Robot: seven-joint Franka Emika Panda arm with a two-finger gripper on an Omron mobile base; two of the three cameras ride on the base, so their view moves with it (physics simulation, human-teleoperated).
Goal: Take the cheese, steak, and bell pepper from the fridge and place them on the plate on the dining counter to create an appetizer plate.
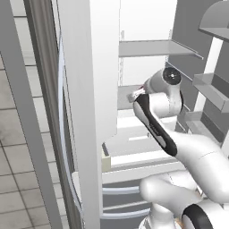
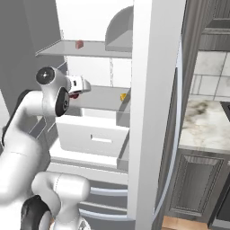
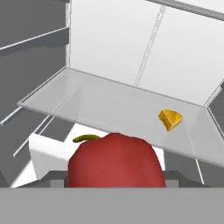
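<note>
The bell pepper (image 3: 116,159) sits directly between the finger positions of the gripper (image 3: 116,181) at the front edge of the fridge's middle shelf (image 3: 109,105); its green stem points left in the hand view. The fingertips are hidden by the pepper, so a clamped hold is likely, but contact cannot be confirmed. In the right base view a red patch shows at the gripper (image 2: 77,92).

The cheese (image 3: 170,119) lies on the same shelf, well apart to the right. The steak (image 2: 79,44) rests on the upper shelf (image 2: 72,50).

Judgement: the task is at an early stage. All three items are inside the fridge (image 2: 152,112); three transfers to the plate are outstanding.
</note>
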